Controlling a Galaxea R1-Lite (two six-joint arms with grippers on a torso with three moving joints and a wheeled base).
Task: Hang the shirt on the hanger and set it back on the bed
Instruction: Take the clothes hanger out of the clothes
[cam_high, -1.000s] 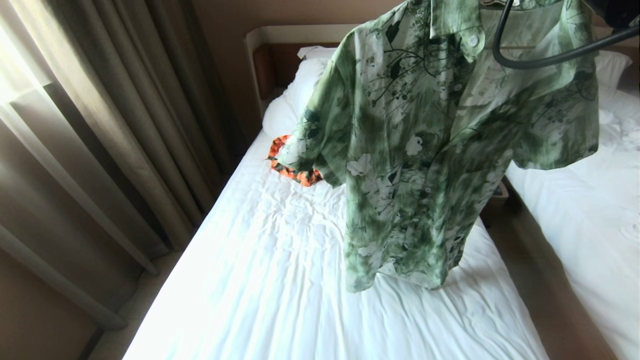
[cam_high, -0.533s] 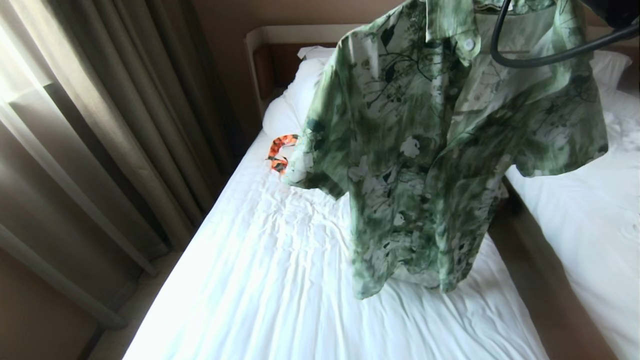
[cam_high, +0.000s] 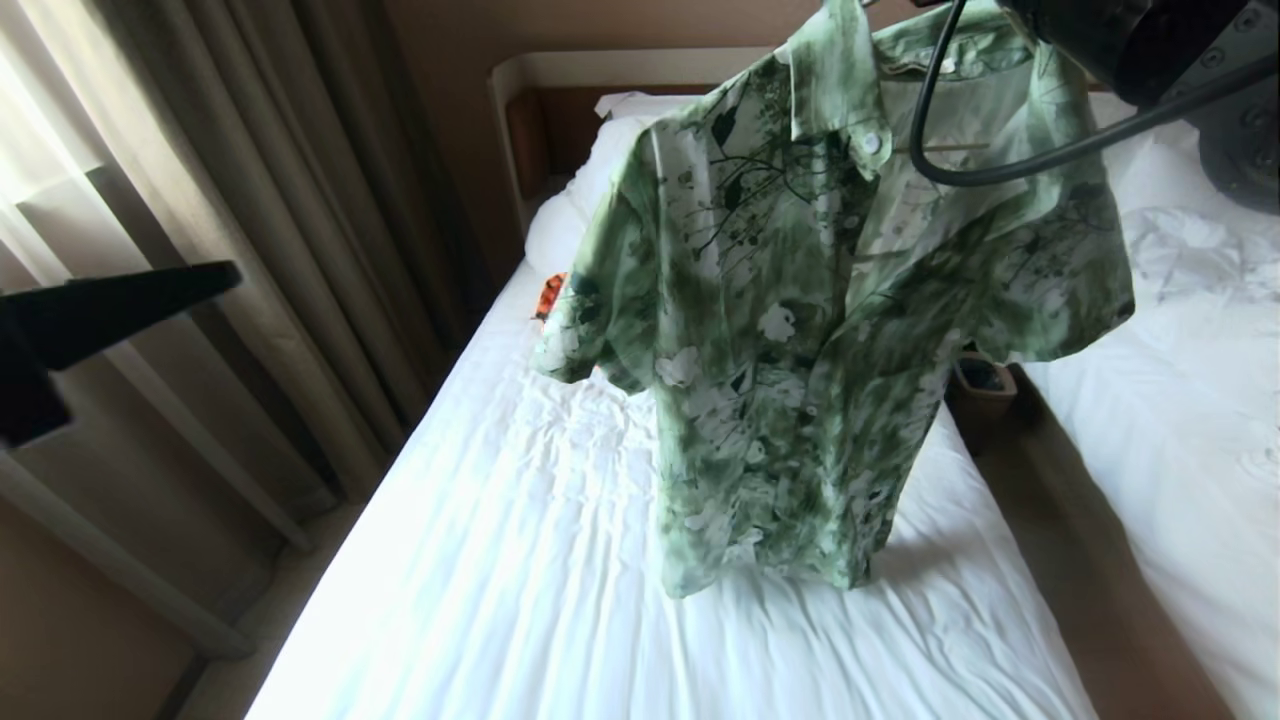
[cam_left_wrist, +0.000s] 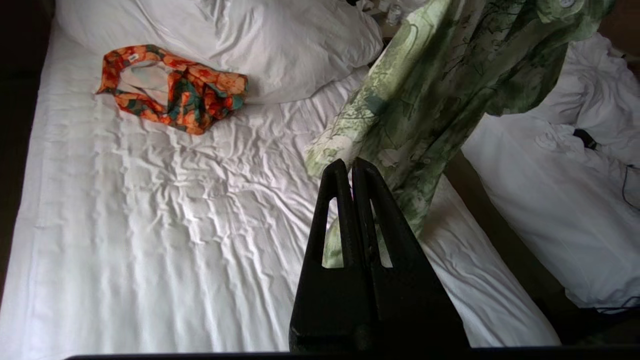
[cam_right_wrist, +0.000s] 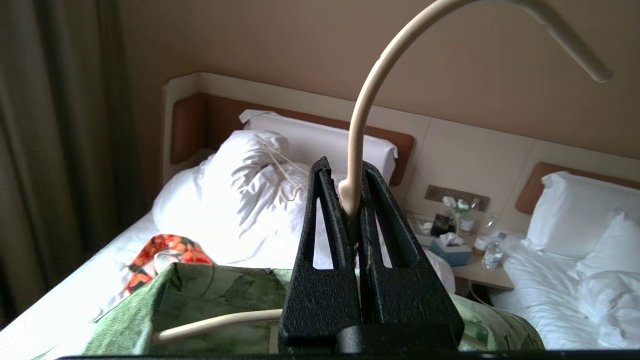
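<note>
Right pincer (cam_right_wrist: 350, 200) is pinching the neck of the hanger (cam_right_wrist: 365, 110) just below its hook; its two black fingers are pressing on the cream stem from both sides; the hook is curving up above them. In the head view this arm is sitting at about one o'clock, at the top edge; the shirt (cam_high: 800, 330) is hanging from the hanger there, with its collar up high and its buttons facing the camera; a thin bar of the hanger is peeking through the open neck; the hem is dangling low over the bed (cam_high: 520, 560), and I cannot tell if it is touching the sheet. A small orange garment (cam_left_wrist: 172, 87) is lying on the sheet near a big white pillow (cam_left_wrist: 280, 45), at about eleven o'clock in the left wrist view; the shirt is hiding most of it in the head view. Left pincer (cam_left_wrist: 351, 167) is pressed together and holding nothing; it is showing at nine o'clock in the head view, well apart from the shirt. A second bed (cam_high: 1180, 440) is lying at three o'clock.
</note>
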